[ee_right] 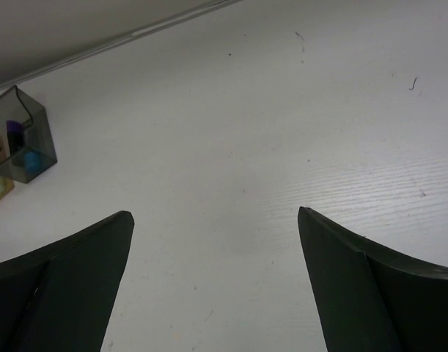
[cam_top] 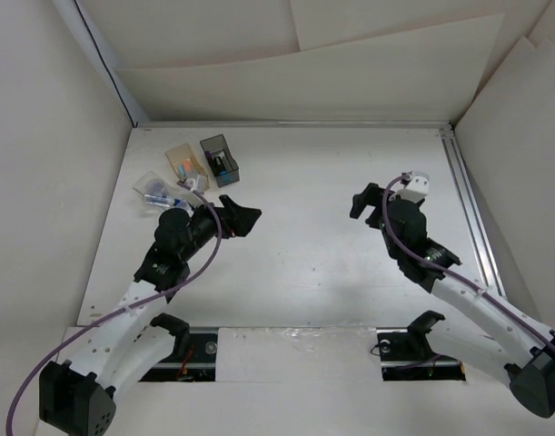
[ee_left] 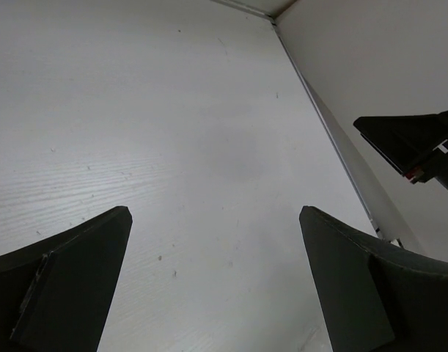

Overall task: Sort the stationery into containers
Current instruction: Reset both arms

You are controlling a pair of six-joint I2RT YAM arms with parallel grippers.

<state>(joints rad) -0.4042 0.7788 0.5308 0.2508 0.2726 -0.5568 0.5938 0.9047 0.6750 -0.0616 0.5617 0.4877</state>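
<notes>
Bits that are hard to see
From above, the things inside the clear box (cam_top: 150,189), the amber box (cam_top: 184,163) and the dark grey box (cam_top: 220,159) are too small to name, and the left arm (cam_top: 182,238) hides part of the clear box's near side. In the right wrist view the left edge cuts off the amber box. The bottom edge cuts off the left fingers (ee_left: 62,279) and the right fingers (ee_right: 70,271).
</notes>
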